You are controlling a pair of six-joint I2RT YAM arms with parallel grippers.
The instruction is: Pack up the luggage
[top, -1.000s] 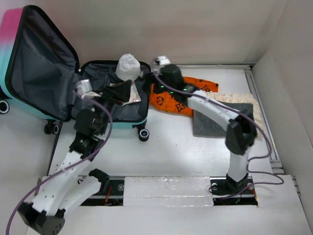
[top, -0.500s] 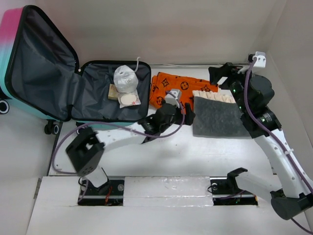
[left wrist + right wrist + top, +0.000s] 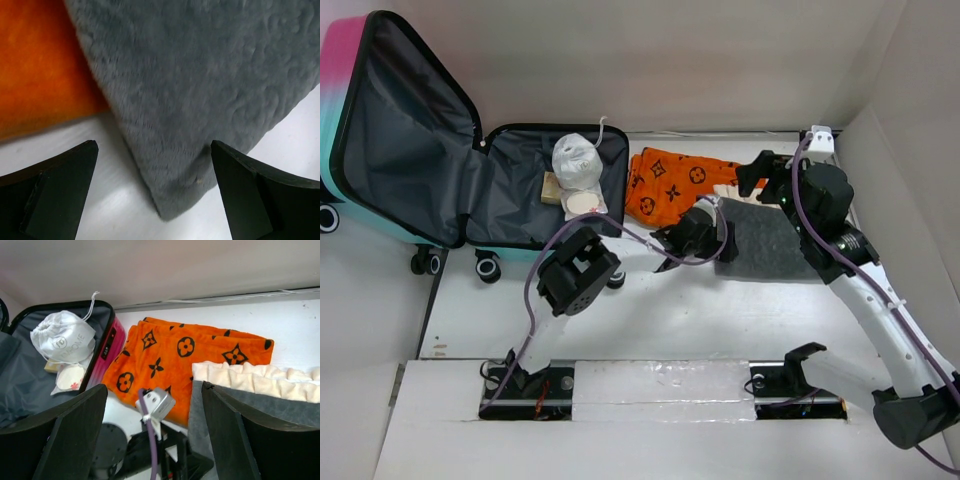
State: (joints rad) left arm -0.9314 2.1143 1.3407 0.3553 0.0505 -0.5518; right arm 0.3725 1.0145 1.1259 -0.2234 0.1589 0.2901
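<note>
The luggage (image 3: 510,205) lies open at the far left of the desk (image 3: 720,320). Its lid leans back so the dark-lined base faces up for loading, and a white drawstring bag (image 3: 62,337) already sits in it. Three folded cloths wait to its right: an orange patterned cloth (image 3: 170,357) just beside the case, then a grey fluffy cloth (image 3: 200,75) lying on top of a cream cloth (image 3: 250,377). The left end effector (image 3: 153,150) is low over the desk with its fingers spread wide and nothing in them. The grey cloth's near-left corner lies between them, probably because a loose corner is the easiest place to pinch. The right end effector (image 3: 154,390) hangs above the far side of the cloths, also wide open and empty, likely keeping clear while the left arm works.
</note>
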